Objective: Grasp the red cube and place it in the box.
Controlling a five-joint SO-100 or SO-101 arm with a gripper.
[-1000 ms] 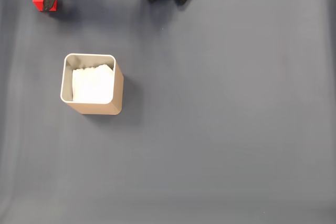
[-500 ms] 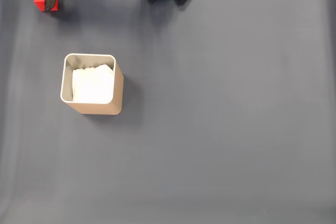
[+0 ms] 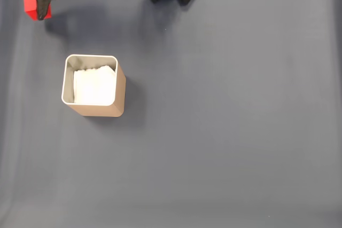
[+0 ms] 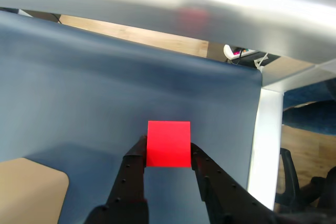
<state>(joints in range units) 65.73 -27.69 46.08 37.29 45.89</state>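
Since earlier frame, our pincer carried red cube left and slightly away from tabletop's far edge, clenched on it. We fear thin fingertip grip slipping before box.

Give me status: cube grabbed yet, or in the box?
Grasp looks done: in the wrist view the claw is shut on the red cube, which appears lifted off the mat. In hand: carrying it, near the fixed view's top-left corner. Left: move over the box, which holds only white lining, and release.
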